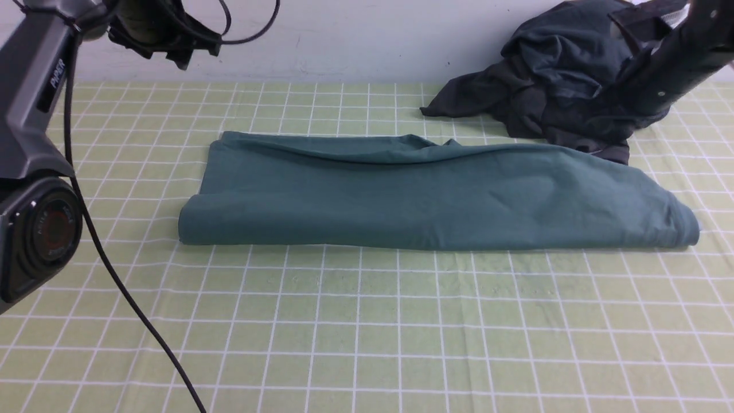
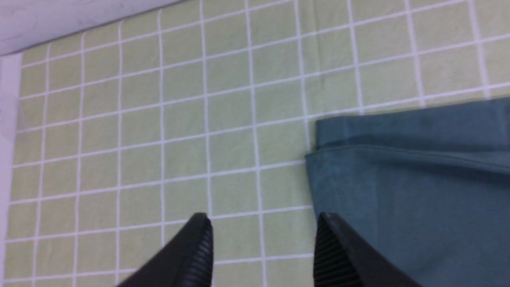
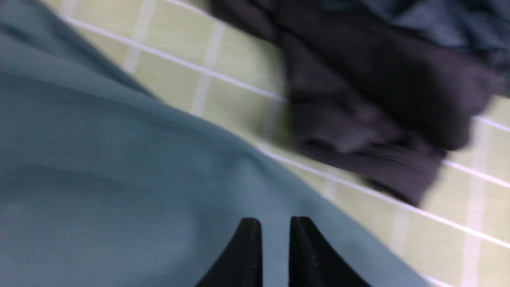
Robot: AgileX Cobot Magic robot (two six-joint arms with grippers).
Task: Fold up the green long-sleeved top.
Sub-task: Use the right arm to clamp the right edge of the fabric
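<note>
1. The green long-sleeved top [image 1: 436, 195] lies folded into a long, low band across the middle of the checked tablecloth [image 1: 367, 321]. Its near edge is a smooth rolled fold, and a loose ridge runs along the far edge. No sleeves, cuffs or collar show.
2. Its right end lies just in front of a heap of dark garments [image 1: 562, 74] at the far right by the wall [image 1: 344, 34].
3. The left gripper [image 2: 263, 223] hangs above the top's left end with its jaws wide apart and nothing between them. One finger is over bare cloth, the other over the green edge.
4. The right gripper [image 3: 275, 227] hovers over the top's right end, its jaws a narrow slit apart and empty.
5. The left arm [image 1: 34, 115] rises at the near left, and the right arm [image 1: 676, 63] slants in front of the dark heap.
</note>
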